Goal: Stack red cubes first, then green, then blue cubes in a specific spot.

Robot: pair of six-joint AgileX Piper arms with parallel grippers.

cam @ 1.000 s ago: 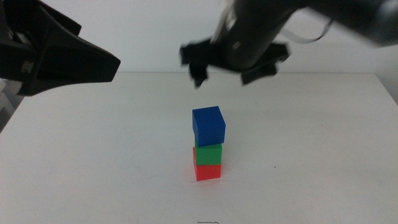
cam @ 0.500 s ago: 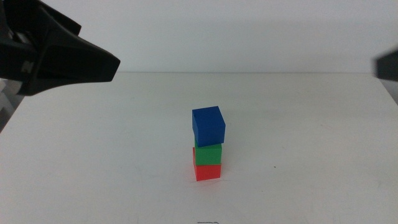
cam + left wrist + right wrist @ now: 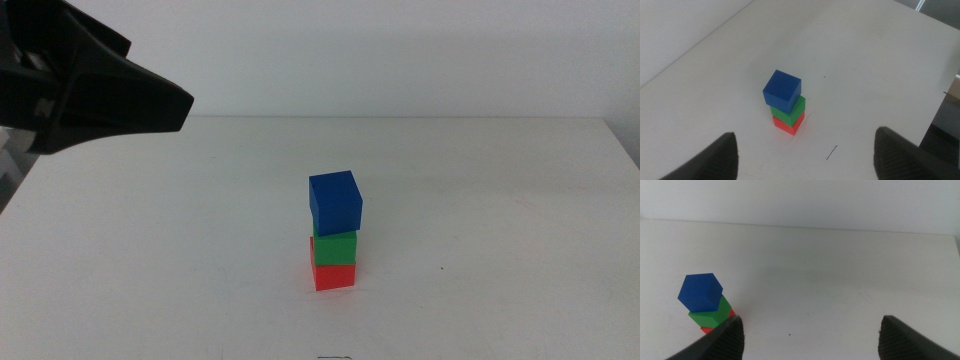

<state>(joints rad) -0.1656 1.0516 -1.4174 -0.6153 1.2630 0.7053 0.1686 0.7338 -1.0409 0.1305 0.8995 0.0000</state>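
My three blocks stand in one little tower near the middle of the white table [image 3: 480, 200]. The red cube [image 3: 334, 275] is at the bottom, touching the table. The green cube [image 3: 335, 246] sits on the red one. The blue cube [image 3: 335, 201] sits on top of the green one. The stack looks done to me.

My left gripper [image 3: 805, 150] hangs up in the air, well apart from the tower, and its jaws are wide open with nothing in them. My right gripper [image 3: 810, 330] is off to the other side and out of the middle view. Its jaws are wide open too, and they hold nothing.

Here is what could go wrong. The blue cube is turned a bit and sticks out past the green one on one side. It is not lined up well. A bump to the table, or one of my arms swinging too close, could knock it off, and I think the whole tower could tip with it.

I see no box, bowl or tray here, so nothing is inside anything
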